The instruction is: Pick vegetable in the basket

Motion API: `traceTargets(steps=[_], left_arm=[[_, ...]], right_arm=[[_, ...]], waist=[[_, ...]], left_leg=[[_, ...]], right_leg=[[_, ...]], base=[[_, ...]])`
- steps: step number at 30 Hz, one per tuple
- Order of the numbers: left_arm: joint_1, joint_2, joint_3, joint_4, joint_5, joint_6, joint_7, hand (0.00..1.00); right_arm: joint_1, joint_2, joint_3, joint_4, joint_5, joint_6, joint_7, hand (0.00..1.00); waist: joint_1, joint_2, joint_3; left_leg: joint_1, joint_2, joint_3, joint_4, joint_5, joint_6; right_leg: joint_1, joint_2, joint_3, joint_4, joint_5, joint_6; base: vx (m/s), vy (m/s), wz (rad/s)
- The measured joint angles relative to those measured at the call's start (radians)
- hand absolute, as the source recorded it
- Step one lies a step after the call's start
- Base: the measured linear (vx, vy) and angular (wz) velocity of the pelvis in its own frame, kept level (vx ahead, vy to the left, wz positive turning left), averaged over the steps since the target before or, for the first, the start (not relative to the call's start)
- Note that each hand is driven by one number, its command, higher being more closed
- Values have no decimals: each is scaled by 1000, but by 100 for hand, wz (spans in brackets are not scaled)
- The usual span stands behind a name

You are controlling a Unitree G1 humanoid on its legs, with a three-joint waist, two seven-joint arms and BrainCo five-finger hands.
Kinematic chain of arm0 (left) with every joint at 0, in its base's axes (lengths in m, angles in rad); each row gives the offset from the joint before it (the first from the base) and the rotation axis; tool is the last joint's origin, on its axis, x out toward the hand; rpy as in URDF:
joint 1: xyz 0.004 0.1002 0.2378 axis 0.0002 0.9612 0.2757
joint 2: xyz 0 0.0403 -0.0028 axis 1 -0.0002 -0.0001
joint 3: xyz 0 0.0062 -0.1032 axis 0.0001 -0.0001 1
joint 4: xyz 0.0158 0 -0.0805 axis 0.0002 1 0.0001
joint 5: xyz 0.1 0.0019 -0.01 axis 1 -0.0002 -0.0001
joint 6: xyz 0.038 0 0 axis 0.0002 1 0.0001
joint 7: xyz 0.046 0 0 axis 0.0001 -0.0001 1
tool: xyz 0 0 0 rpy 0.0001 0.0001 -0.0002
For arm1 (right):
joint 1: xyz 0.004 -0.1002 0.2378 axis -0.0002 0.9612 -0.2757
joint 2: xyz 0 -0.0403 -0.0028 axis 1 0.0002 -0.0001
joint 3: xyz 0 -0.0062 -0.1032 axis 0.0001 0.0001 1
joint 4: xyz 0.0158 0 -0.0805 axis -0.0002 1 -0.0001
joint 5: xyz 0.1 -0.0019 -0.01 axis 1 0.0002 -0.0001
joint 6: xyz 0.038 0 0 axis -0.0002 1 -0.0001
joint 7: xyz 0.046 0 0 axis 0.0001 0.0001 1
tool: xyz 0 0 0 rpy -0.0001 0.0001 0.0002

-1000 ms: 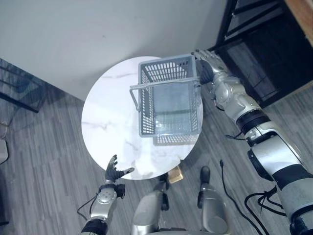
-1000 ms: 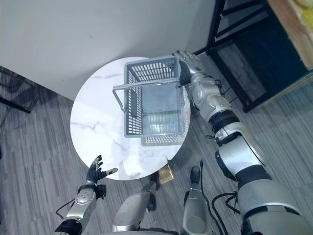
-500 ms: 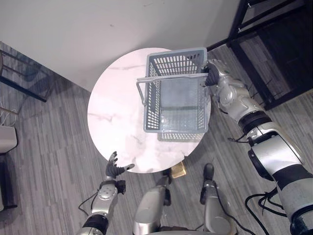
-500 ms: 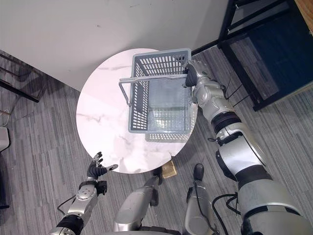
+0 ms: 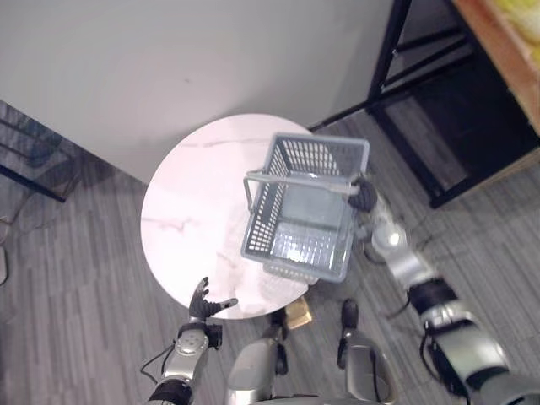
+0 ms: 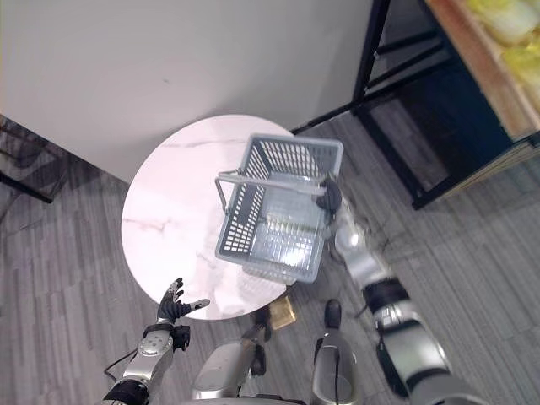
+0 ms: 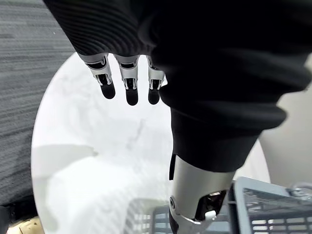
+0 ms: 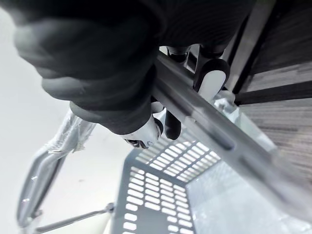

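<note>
A grey plastic basket with slotted walls hangs tilted over the right part of the round white marble table. Its inside looks empty. My right hand is at the right end of the basket's handle. In the right wrist view its fingers curl round the handle bar. My left hand hovers open at the table's near edge, fingers straight, holding nothing. Yellow-green vegetables lie on a wooden shelf at the far right.
A black metal rack stands to the right, behind the table, under the wooden shelf. A white wall runs along the far side. Grey plank floor surrounds the table, and a small tan block lies under its near edge.
My right hand has curled shut on the basket's handle. The basket has turned, tilted and come nearer to me. The camera has also shifted. My left hand keeps its pose.
</note>
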Motion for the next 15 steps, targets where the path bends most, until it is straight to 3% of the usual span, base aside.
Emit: traceTargets(steps=[4, 8, 11, 15], left_arm=[[58, -1, 23, -19, 29, 15, -19, 0], [100, -4, 25, -31, 34, 16, -33, 0], [143, -19, 29, -66, 34, 16, -39, 0], [193, -48, 80, -152, 33, 18, -38, 0]], right_arm=[[204, 22, -85, -169, 89, -24, 18, 100], [306, 51, -128, -212, 136, -64, 45, 100], [327, 71, -137, -219, 156, -64, 47, 100], [405, 144, -159, -336, 212, -88, 48, 100]], waist=[[-31, -19, -60], [-63, -29, -103], [-64, -40, -113], [-37, -74, -110]], left_leg=[[39, 1, 39, 0, -21, 3], [60, 1, 63, -2, -36, 1], [87, 10, 106, -4, -50, 4], [115, 23, 223, 7, -63, 0]], right_leg=[[34, 5, 38, -36, 8, 13], [50, 10, 73, -51, 13, 21], [55, 15, 115, -50, 17, 26], [35, 31, 209, -45, 52, 22]], base=[[15, 14, -28], [11, 3, -18], [-6, 10, -44], [-4, 14, -69]])
